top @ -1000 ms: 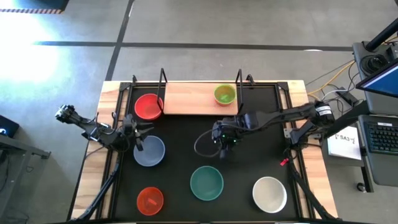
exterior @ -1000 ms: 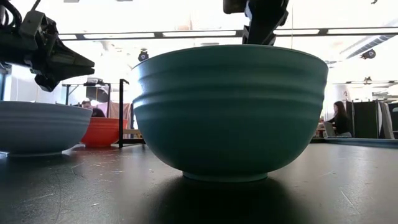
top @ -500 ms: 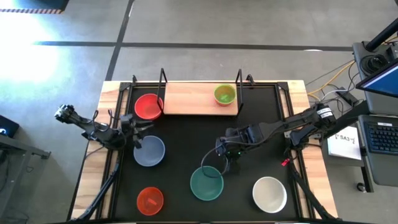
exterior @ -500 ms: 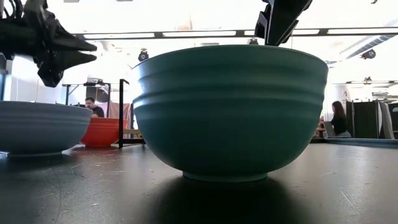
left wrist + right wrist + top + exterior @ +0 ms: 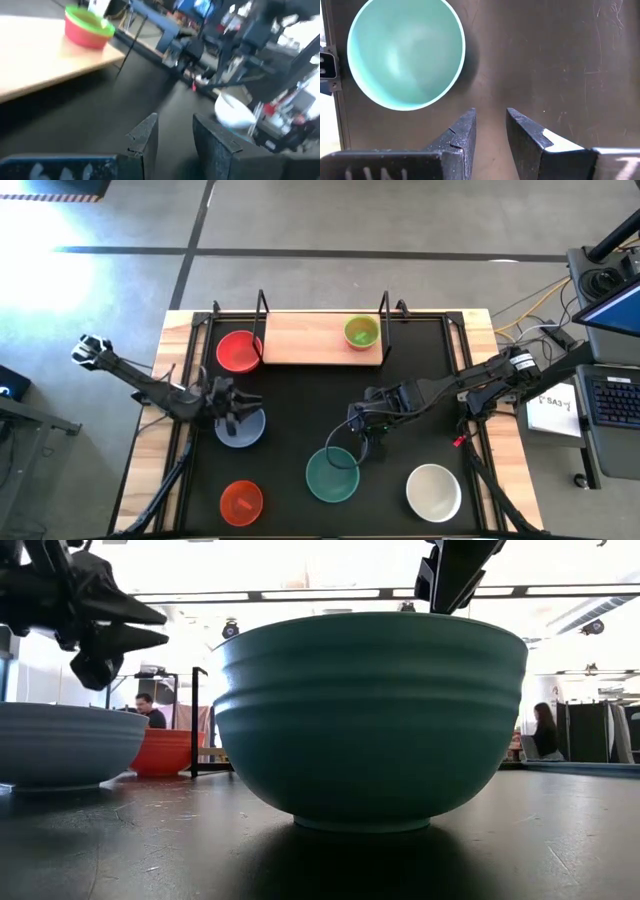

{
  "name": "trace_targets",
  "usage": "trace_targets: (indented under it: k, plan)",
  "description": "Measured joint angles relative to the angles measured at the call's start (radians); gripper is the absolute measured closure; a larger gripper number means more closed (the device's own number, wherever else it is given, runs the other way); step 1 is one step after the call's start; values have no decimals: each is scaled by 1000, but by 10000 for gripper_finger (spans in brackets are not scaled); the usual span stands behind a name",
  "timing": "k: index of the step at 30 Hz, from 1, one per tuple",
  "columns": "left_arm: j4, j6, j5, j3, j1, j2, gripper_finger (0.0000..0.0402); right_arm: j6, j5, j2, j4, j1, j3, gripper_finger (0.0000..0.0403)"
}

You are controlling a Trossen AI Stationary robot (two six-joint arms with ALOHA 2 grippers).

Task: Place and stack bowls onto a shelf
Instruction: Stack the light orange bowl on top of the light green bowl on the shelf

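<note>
The wooden shelf [image 5: 315,338] lies at the far edge and carries a green bowl [image 5: 361,332], which sits nested in a reddish one [image 5: 86,36]. A red bowl [image 5: 238,351] stands by the shelf's left end. My left gripper [image 5: 243,408] hovers open, nearly level, over the pale blue-grey bowl [image 5: 240,428], touching nothing. My right gripper [image 5: 362,444] hangs open, pointing down, above the mat just beyond the far right rim of the teal bowl [image 5: 332,475]. Both gaps [image 5: 174,134] [image 5: 490,129] are empty.
An orange-red bowl [image 5: 241,502] and a white bowl [image 5: 433,491] stand on the black mat [image 5: 300,405] near the front edge. Black wire uprights [image 5: 384,320] stand at the shelf's ends. People sit in the room behind the table.
My right gripper has swung from the mat's middle toward the near edge, stopping above the teal bowl's far rim, then kept still. My left gripper has moved toward the table's right, out over the blue-grey bowl, and rolled about its own line. No bowl has moved.
</note>
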Motion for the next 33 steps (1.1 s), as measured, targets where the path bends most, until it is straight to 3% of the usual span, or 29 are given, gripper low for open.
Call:
trace_targets:
  k: [4,7,11,14,16,25,29,33]
  plan:
    - [-22,37,5,92,1,106,297,-1,2,0,-1,0,0,307]
    - [-142,73,33,212,1,165,297,0,26,0,-1,0,0,307]
    - [-522,-11,85,421,7,238,297,7,34,0,-3,0,0,307]
    - [-893,-214,209,582,11,307,297,22,34,0,-12,0,0,307]
    - [-1045,-361,285,658,-16,363,297,40,37,0,-15,0,0,307]
    - [-1037,-722,264,863,-322,686,297,61,52,-1,-14,0,-16,307]
    - [-1153,-957,378,973,-367,857,297,61,51,-1,-11,0,-16,307]
    - [-1167,-984,502,1091,-395,1003,297,74,51,-1,-8,0,-16,307]
